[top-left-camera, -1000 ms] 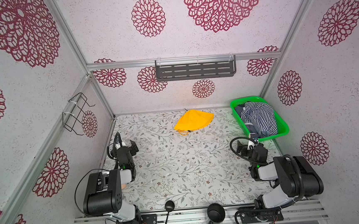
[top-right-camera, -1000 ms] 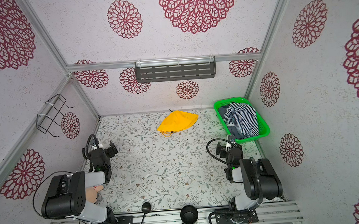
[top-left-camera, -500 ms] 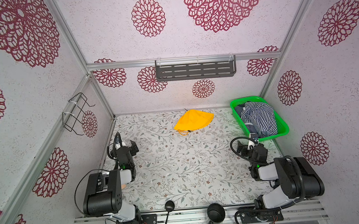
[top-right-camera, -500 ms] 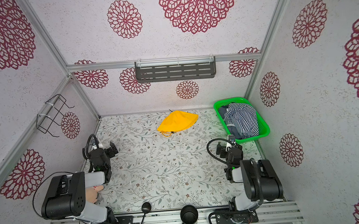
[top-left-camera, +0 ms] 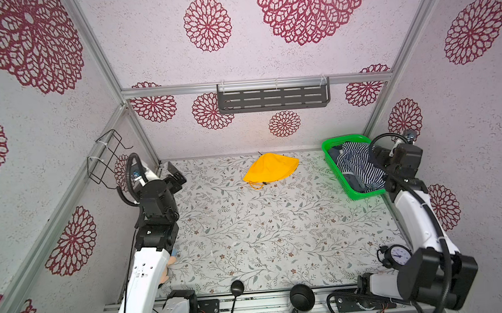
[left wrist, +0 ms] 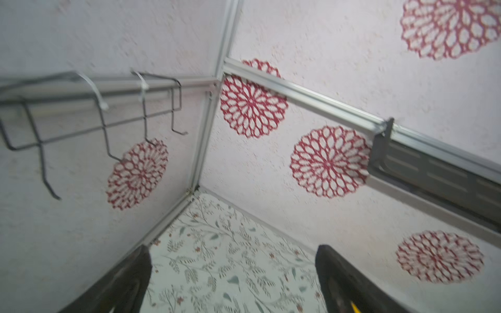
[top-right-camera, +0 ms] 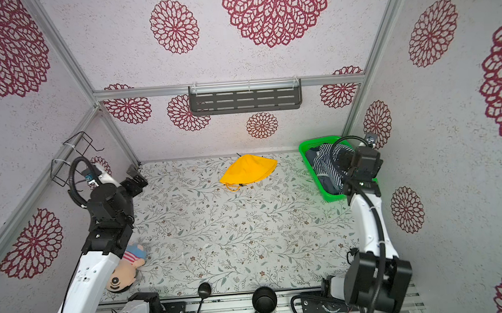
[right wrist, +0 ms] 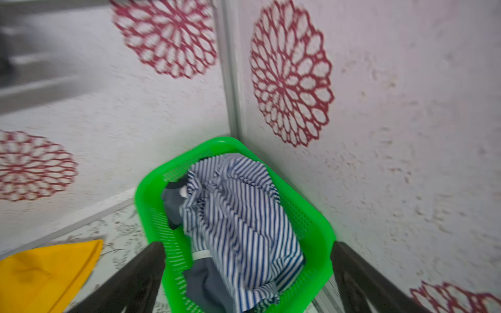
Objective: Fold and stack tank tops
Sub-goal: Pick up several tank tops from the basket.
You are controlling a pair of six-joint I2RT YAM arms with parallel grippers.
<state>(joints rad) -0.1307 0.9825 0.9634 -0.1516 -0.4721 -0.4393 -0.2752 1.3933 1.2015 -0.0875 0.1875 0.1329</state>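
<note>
The tank tops lie crumpled together in a green basket (top-left-camera: 344, 139) (right wrist: 217, 142) at the back right corner. The navy-and-white striped tank top (top-left-camera: 356, 165) (top-right-camera: 326, 164) (right wrist: 238, 214) is on top. The grey-blue tank top (right wrist: 206, 281) (top-right-camera: 313, 156) shows beneath it at both ends. My right gripper (right wrist: 248, 246) (top-left-camera: 378, 157) hovers above the basket's near end, open and holding nothing. My left gripper (top-left-camera: 176, 173) (top-right-camera: 136, 176) (left wrist: 233, 252) is raised near the back left corner, open and holding nothing, over bare floral table.
A yellow cloth hat (top-left-camera: 271, 168) (right wrist: 46, 271) lies at the back middle. A stuffed doll (top-right-camera: 124, 268) lies under my left arm. A ladle (top-left-camera: 237, 286), a black mug (top-left-camera: 302, 295) and a small clock (top-left-camera: 399, 255) sit along the front. A wire rack (top-left-camera: 107, 158) hangs on the left wall.
Both arms have unfolded from their low pose near the front. The right gripper has risen and reached back over the basket; the left has lifted toward the back left corner.
</note>
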